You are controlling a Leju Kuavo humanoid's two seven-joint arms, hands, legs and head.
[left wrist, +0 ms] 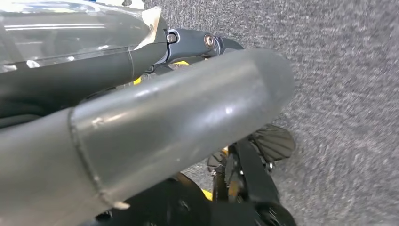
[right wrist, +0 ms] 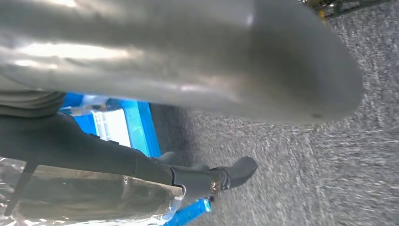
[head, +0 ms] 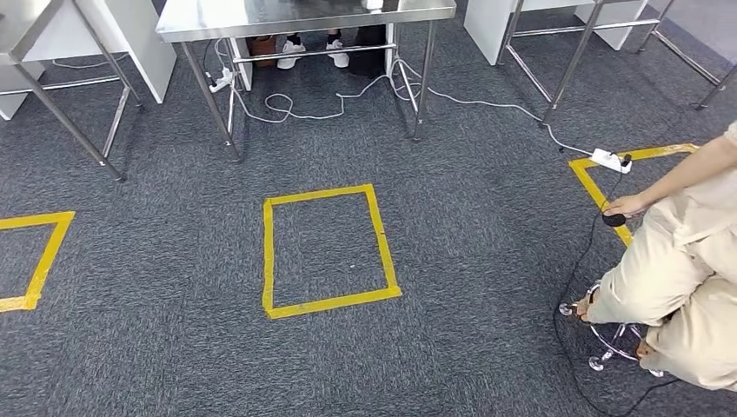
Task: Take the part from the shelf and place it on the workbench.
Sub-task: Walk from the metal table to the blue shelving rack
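Both hands hang over grey carpet [head: 174, 287]. The left hand [left wrist: 141, 136], seen from its wrist camera, shows a thick grey thumb and a dark finger [left wrist: 197, 44] stretched out beside it with nothing between them; the right hand [right wrist: 197, 61] lies the same way, thumb apart from a dark finger [right wrist: 221, 176], holding nothing. Behind the right hand's finger sits a blue crate [right wrist: 127, 127], blurred. From the head camera, a yellow tape square [head: 328, 250] marks the carpet just ahead. To the right, a seated person in beige [head: 687, 278] holds a small black object [head: 614, 219] on a cord. Further off stands a steel table [head: 304, 17], white cables [head: 365, 91] looped on the floor below it, and a power strip [head: 610, 160] lies to its right. The part cannot be made out.
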